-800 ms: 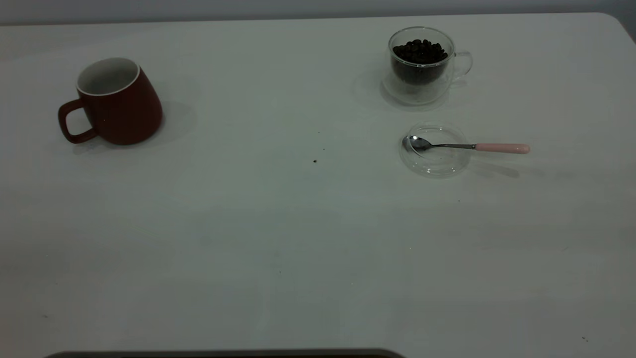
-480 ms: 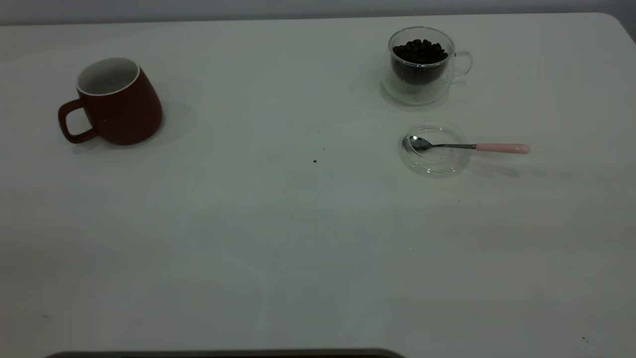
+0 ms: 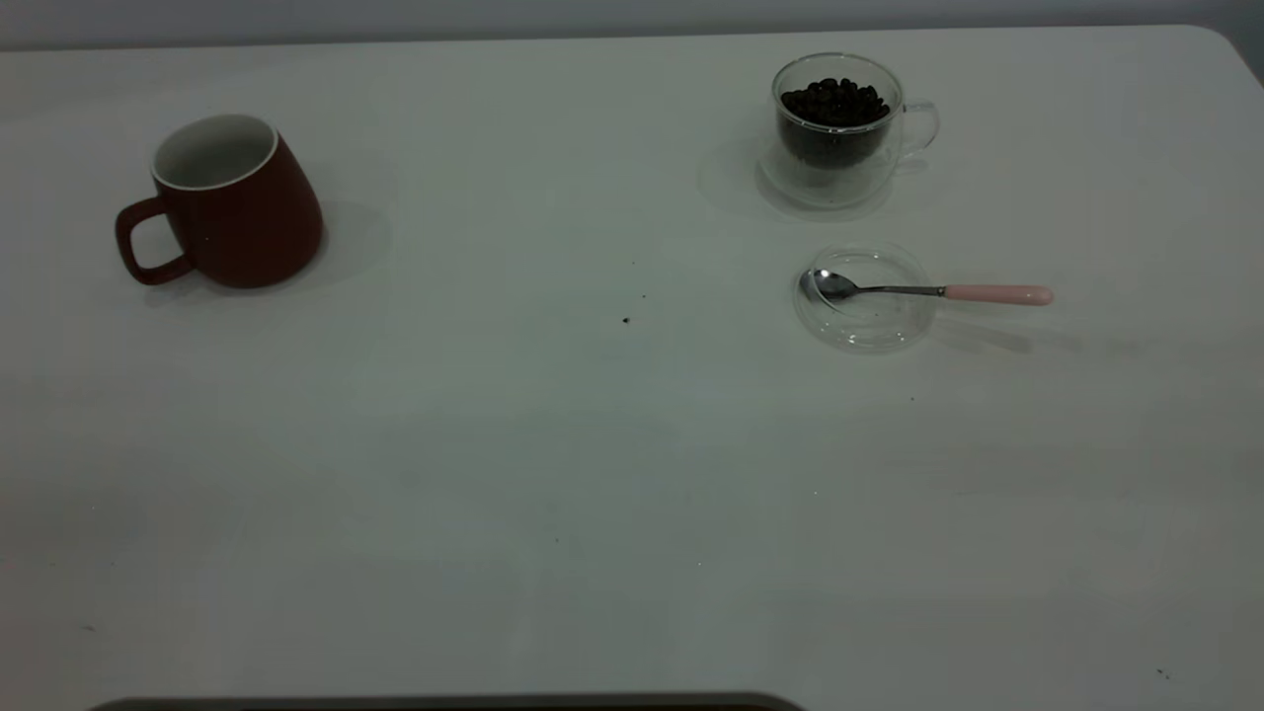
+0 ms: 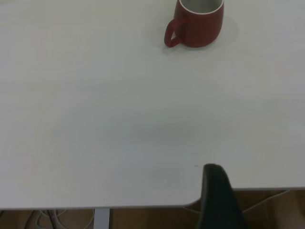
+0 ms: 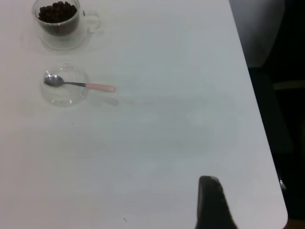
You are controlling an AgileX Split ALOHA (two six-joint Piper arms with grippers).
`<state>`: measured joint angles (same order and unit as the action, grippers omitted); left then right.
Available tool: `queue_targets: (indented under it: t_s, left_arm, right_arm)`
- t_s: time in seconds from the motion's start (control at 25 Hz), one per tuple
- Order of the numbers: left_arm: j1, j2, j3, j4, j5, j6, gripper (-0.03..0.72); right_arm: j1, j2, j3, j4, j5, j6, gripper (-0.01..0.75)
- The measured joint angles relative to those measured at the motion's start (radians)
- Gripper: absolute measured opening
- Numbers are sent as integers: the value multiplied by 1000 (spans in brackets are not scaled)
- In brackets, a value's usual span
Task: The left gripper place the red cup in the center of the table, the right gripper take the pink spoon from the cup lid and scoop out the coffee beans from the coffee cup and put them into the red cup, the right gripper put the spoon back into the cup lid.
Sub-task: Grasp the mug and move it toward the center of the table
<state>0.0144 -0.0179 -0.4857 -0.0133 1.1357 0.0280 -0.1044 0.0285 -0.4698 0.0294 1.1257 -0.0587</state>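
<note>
Cup: red cup is sitting far from left tool.
Spoon: pink spoon is lying far from right tool.
Tools: can't tell if released.

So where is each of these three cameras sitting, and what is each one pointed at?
Exterior view: above the table, looking down at the red cup, coffee cup and pink spoon; no arm shows.
Left wrist view: near the table's edge, facing the red cup; one dark fingertip shows.
Right wrist view: faces the spoon, also seen from outside.
</note>
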Motion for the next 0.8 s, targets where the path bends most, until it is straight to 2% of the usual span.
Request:
queue_targets:
  t_s: [0.48, 0.8]
  left_arm:
    - [0, 7, -9, 0, -2, -2, 492]
    - [0, 334, -221, 3, -16, -15, 492]
  right_arm:
    - [0, 0, 0, 0, 0, 0, 488]
    - [0, 0, 0, 0, 0, 0, 488]
